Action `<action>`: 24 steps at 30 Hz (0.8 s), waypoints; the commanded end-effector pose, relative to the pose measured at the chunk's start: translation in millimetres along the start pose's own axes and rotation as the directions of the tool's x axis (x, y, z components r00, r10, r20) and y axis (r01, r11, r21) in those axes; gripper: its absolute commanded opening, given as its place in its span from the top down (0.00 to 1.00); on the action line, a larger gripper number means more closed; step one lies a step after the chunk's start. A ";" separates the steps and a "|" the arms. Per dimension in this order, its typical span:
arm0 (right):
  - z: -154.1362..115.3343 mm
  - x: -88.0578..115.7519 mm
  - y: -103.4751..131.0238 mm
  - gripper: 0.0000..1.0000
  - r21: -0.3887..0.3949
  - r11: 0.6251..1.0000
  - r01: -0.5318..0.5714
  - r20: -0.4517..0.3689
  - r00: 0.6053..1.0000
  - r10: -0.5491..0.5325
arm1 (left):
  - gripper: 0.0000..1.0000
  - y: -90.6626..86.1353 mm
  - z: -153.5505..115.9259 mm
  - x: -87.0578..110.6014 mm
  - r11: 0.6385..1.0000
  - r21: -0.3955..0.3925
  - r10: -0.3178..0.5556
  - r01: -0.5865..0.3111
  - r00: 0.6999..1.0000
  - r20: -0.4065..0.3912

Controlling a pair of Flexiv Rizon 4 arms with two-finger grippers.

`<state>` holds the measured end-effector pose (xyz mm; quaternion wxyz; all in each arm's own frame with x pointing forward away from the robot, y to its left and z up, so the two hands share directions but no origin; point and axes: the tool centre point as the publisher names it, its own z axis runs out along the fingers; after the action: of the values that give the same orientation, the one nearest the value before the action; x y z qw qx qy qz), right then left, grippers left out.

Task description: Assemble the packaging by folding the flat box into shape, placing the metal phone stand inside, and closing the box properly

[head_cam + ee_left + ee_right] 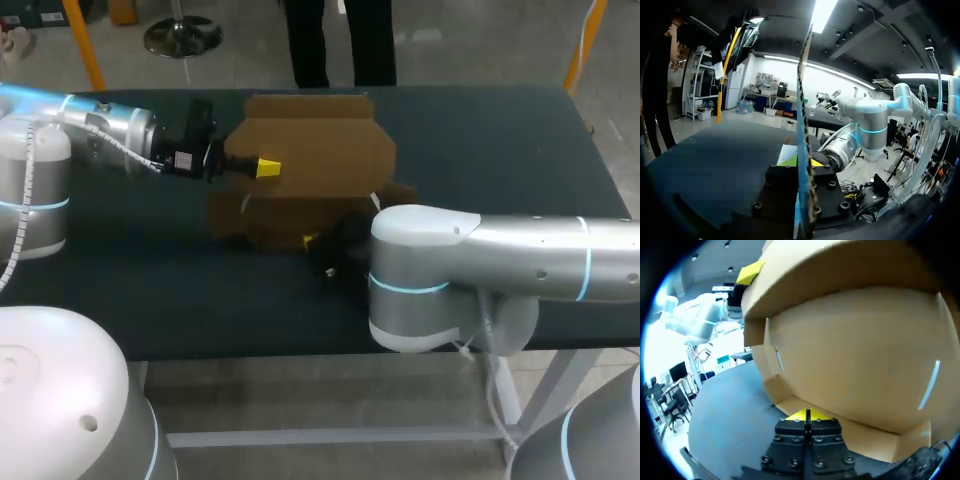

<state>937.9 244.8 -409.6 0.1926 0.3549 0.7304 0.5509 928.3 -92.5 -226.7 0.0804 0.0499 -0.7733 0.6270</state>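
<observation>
The box (pixel 305 165) sits in the upper middle of the head view, half popped up. It's brown corrugated card with flaps sticking out. The left pincer (pixel 268 168) comes in from the left of the frame and pinches one panel; in its own wrist view that panel runs edge-on between the yellow tips. The right pincer (pixel 310 241) is at the box's near edge, tips pressed together right against the lower flap, and it's impossible to tell if any card is nipped in there.

Card like this is probably light and stiff across the panels but gives at the creases, and it'll dent if squeezed hard. Flap edges near a crease look like the sane place to grab.

The desk (pixel 500 150) is dark and matte, likely a bit grippy, and plenty of it shows at the right of the frame for swinging the box around.
</observation>
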 end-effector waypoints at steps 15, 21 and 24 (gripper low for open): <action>-114.0 14.8 5.0 1.00 -0.073 0.996 0.056 -0.165 0.984 -0.067 | 1.00 1.2 0.0 0.4 1.000 -0.002 0.000 0.000 1.000 0.000; -150.6 15.2 1.0 0.95 -0.049 0.990 0.135 -0.240 0.960 -0.143 | 1.00 1.2 0.0 0.4 1.000 -0.002 0.000 0.000 1.000 0.000; -168.0 11.2 -2.3 0.87 -0.038 0.985 0.166 -0.246 0.954 -0.170 | 1.00 1.2 0.0 0.4 1.000 -0.002 0.000 0.000 1.000 0.000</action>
<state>841.7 179.2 -373.0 0.1864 0.2446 0.7567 0.5769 928.1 -92.5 -226.6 0.0802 0.0500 -0.7733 0.6269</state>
